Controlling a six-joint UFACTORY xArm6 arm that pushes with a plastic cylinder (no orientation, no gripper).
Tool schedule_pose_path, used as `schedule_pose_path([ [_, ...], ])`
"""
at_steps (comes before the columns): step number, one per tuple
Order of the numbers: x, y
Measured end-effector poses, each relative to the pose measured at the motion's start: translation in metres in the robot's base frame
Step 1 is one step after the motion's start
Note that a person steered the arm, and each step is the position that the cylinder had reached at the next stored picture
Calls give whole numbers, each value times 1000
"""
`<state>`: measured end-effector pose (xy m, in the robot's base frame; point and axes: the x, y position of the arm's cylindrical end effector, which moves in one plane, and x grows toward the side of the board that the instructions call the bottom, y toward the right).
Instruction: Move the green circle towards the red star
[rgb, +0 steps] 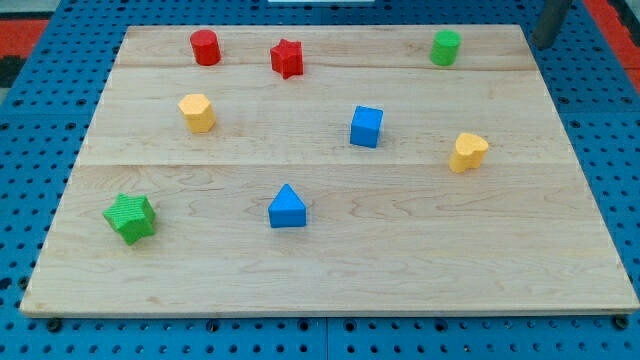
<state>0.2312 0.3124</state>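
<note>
Two each: red, green, blue, yellow

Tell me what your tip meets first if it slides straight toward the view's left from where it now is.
My tip sits at the board's top right corner, right of the green circle. Sliding left, it would probably meet that block first, then the red star; depth is uncertain.

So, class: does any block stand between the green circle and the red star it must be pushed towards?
No. The green circle and the red star both lie near the view's top, with bare board between them. The blue cube sits below that line.
</note>
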Motion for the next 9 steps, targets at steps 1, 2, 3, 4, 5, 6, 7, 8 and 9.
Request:
schedule_pose_path([
  [1, 0, 5],
  [2, 1, 3],
  [3, 0, -53],
  [4, 21, -121],
  [5, 29, -159],
  [6, 0, -133],
  [7, -14, -114],
  [8, -32, -188],
  [9, 4, -201],
])
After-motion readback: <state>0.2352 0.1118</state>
